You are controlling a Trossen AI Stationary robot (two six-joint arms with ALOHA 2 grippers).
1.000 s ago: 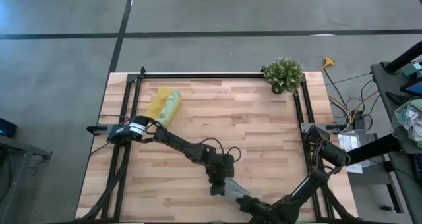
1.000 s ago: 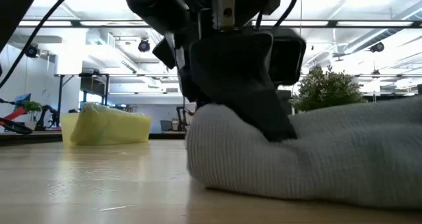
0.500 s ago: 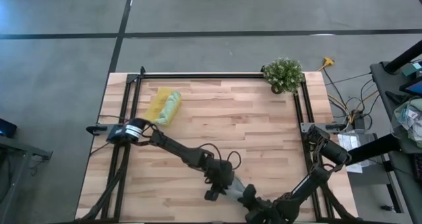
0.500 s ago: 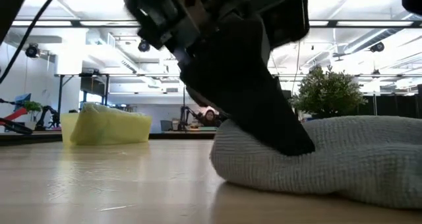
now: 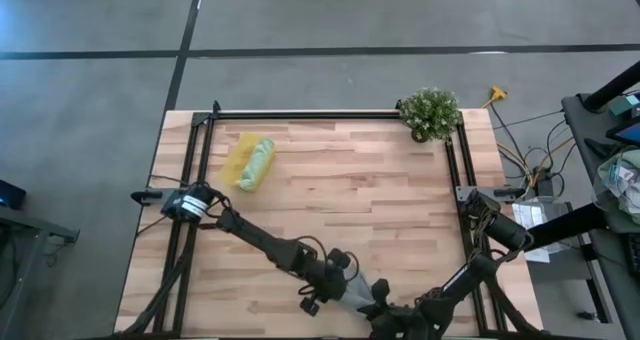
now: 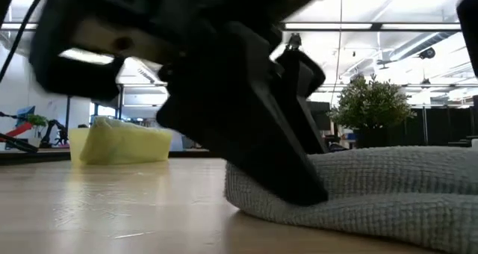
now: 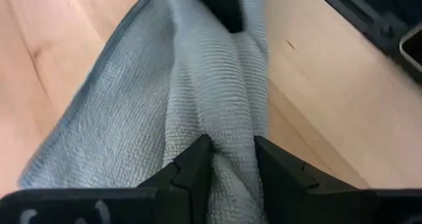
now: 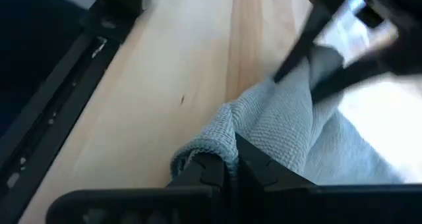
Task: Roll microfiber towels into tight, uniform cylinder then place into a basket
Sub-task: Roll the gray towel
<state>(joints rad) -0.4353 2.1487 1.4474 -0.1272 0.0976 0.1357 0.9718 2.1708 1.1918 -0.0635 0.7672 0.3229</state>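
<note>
From the high view, both arms are seen crowded at the near edge of the table, close to the middle of that edge, so very little room is left on that side while the whole wooden middle and far half stay open. The grey-blue towel is lying there between the left gripper and the right gripper, and its long axis runs on a slant from the left arm's end down toward the near edge. The basket is parked well apart near the far left corner, with the light green towel lying rolled along its right side, long axis pointing roughly away from the near edge. A potted plant sits at the far right corner by the frame rail. In the low view the grey-blue towel is seen resting on the wood as a low bunched ridge stretching off to the right, with a dark gripper pressed onto its left end. In the left wrist view the fingers are parted around a raised fold of the towel. In the right wrist view the right gripper is nipped tight on a folded corner of the cloth, close beside the table's metal edge rail.
</note>
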